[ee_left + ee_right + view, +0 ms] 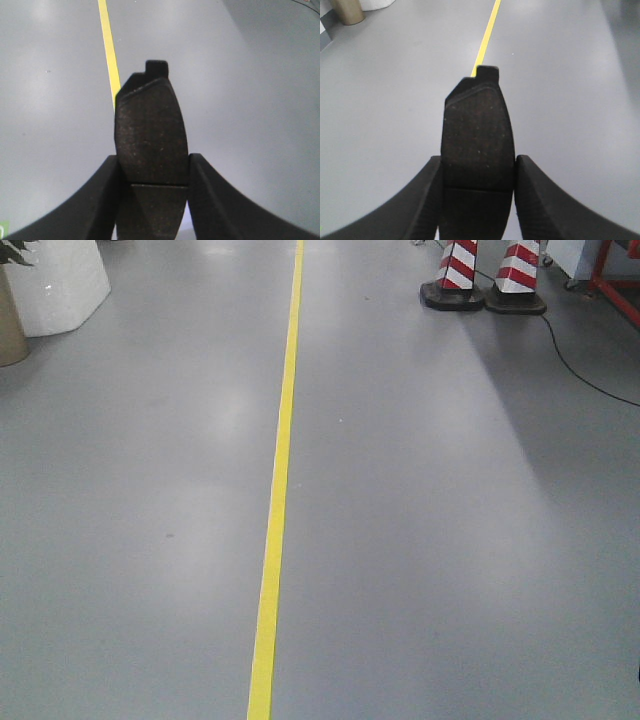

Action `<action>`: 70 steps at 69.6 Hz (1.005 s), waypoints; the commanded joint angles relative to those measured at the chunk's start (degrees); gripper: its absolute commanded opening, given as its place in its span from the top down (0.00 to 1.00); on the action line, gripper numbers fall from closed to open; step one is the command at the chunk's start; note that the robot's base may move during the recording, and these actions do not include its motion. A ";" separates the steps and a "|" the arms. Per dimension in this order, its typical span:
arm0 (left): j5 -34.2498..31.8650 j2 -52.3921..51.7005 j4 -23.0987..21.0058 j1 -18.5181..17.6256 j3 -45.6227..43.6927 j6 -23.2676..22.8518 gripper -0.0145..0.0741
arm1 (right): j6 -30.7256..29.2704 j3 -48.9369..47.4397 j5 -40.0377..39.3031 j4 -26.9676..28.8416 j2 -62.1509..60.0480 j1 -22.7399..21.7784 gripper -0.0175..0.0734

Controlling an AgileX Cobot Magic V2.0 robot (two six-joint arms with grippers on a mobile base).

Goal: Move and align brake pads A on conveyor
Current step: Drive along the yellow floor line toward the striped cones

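L hand point(152, 172) pinches L pad point(150, 127), R hand point(477, 172) pinches R pad point(477, 127): dark, speckled, centre groove.

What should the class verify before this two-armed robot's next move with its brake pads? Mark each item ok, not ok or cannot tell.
1. Left gripper clamped on a dark curved brake pad: ok.
2. Right gripper clamped on a second dark curved brake pad: ok.
3. Dark belt conveyor in view: not ok.
4. Grey floor along the yellow floor line free ahead: ok.
5. Red-and-white striped cones off the line, far right: ok.
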 commanded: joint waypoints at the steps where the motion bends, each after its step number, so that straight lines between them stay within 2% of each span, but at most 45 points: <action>1: -5.01 0.71 0.02 0.10 -1.56 -0.41 0.84 | -0.40 -1.74 -5.41 -0.35 0.54 -0.22 0.79; 70: -5.01 0.71 0.02 0.10 -1.56 -0.41 0.84 | -0.40 -1.74 -5.22 -0.35 0.54 -0.22 0.79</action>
